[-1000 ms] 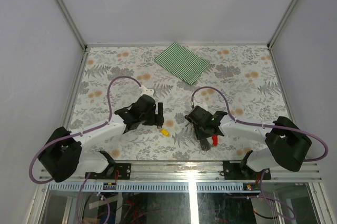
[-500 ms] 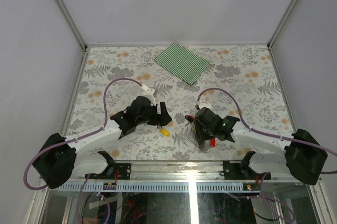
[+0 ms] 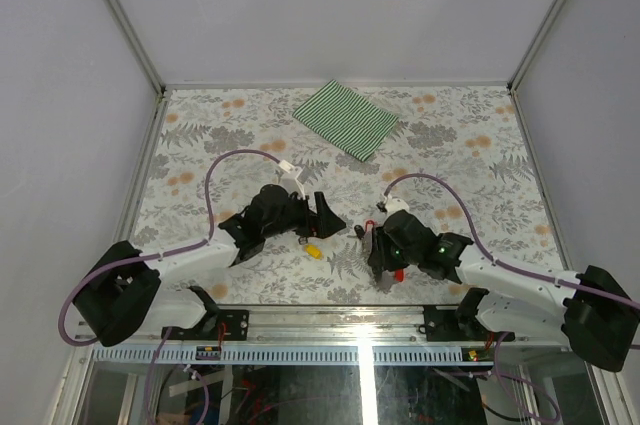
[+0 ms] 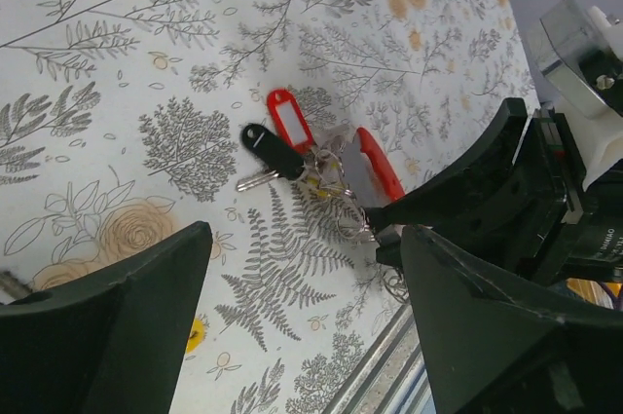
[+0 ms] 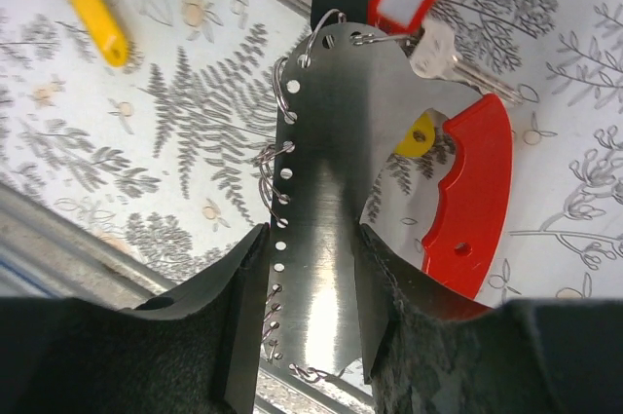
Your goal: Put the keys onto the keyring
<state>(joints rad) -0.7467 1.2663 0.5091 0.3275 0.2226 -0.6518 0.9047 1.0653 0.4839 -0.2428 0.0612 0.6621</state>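
Keyring (image 5: 341, 122) clamped in right gripper (image 5: 311, 239), probably steadied for threading. Left gripper (image 4: 304, 239) spread wide, empty. Yellow key (image 3: 313, 250) loose at keyring's nine o'clock, seen from above.

A green-and-white striped cloth (image 3: 346, 118) lies flat and folded, set at an angle, well ahead of the left gripper (image 3: 318, 225) and the right gripper (image 3: 382, 257), nearer the far edge than either. Directly beneath both grippers spreads a floral tablecloth (image 3: 200, 135), white with grey ferns, small trees and orange blossoms. Behind the grippers, along the near edge, runs an aluminium rail (image 3: 340, 317). Plain grey walls (image 3: 330, 5) stand beyond the striped cloth and out to either side.
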